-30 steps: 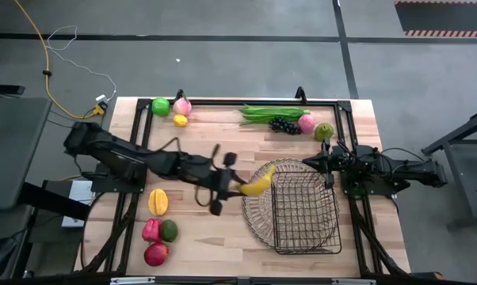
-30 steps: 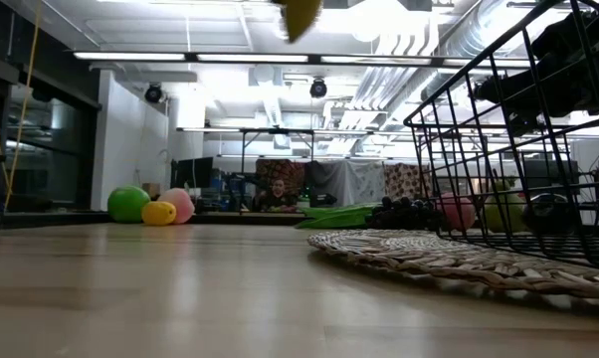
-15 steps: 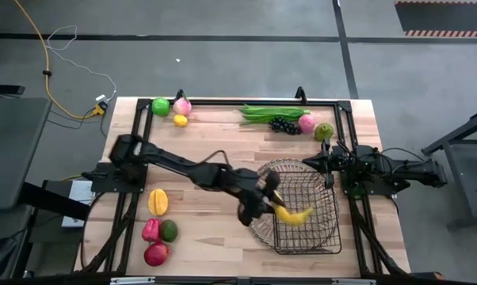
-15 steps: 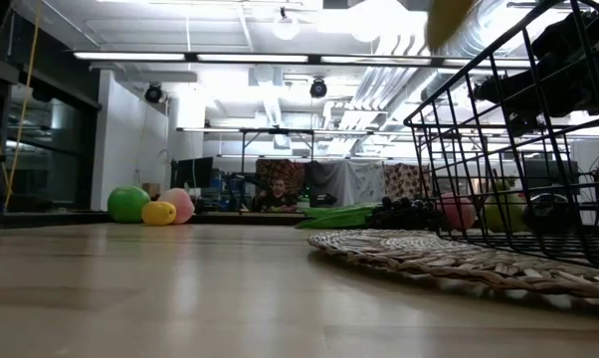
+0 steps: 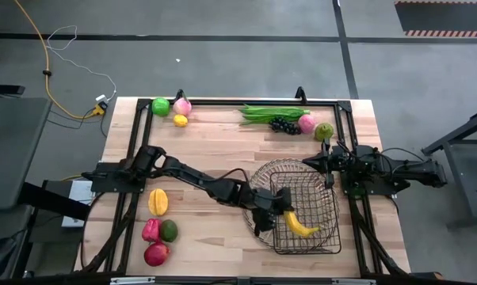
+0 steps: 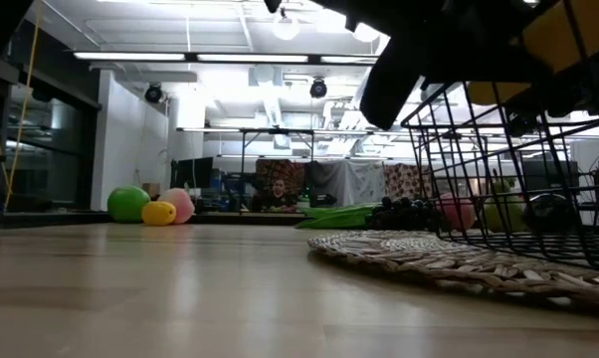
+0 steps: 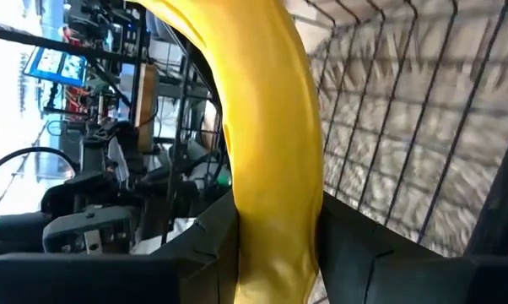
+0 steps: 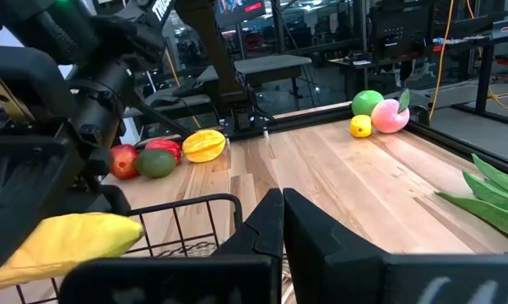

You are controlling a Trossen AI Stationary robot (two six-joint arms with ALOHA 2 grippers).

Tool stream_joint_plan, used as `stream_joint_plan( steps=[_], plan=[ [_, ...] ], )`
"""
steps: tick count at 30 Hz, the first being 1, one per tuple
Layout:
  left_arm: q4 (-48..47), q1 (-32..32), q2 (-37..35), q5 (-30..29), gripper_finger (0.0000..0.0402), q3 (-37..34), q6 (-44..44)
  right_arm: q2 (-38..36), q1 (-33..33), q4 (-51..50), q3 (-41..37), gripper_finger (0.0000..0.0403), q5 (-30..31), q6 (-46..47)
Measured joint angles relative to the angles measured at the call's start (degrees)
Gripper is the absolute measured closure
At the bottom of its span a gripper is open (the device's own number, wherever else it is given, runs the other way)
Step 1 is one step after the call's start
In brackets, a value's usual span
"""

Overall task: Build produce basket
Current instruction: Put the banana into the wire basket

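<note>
Left end effector [image 5: 280,215], pinching the yellow banana [image 5: 300,226], has swung rightward from the tabletop's [image 5: 215,142] middle and now hangs over the basket's [image 5: 322,198] left side, fruit inside the rim. Right end effector [image 5: 311,164], pressed together, waits at the basket's far-right rim. Judgement: release comes next; remaining produce lies outside.
</note>
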Motion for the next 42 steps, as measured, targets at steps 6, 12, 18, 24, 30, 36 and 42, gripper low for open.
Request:
stream_joint_plan(
  steps=[6,12,18,24,30,36,42],
  plan=[
    [0.38,-0.64,-0.46,-1.69,0.0289,-0.04,0.56,0.00,0.00,-0.01,0.02,0.0402,0.01,0.00],
    [-0.22,-0.64,-0.48,-3.88,0.0282,-0.07,0.55,0.00,0.00,-0.02,0.00,0.0402,0.00,0.00],
    [-0.56,-0.90,-0.57,-6.47,0.0249,-0.07,0.54,0.00,0.00,-0.01,0.00,0.0402,0.01,0.00],
    [-1.55,-1.48,-0.67,-9.70,0.0219,-0.07,0.28,0.00,0.00,0.00,0.02,0.0402,0.00,0.00],
    [-2.23,-1.88,-1.67,-9.91,0.0206,-0.07,-1.06,0.00,0.00,-0.01,0.01,0.0402,0.01,0.00],
    [-3.08,-2.43,-3.76,-10.49,0.0206,-0.13,-2.95,0.00,0.00,0.00,0.00,0.0402,0.00,0.00],
    [-2.84,-2.83,-7.62,-18.65,0.0206,-0.17,-1.79,-0.02,0.00,0.00,0.00,0.0402,0.00,0.00]
  ],
)
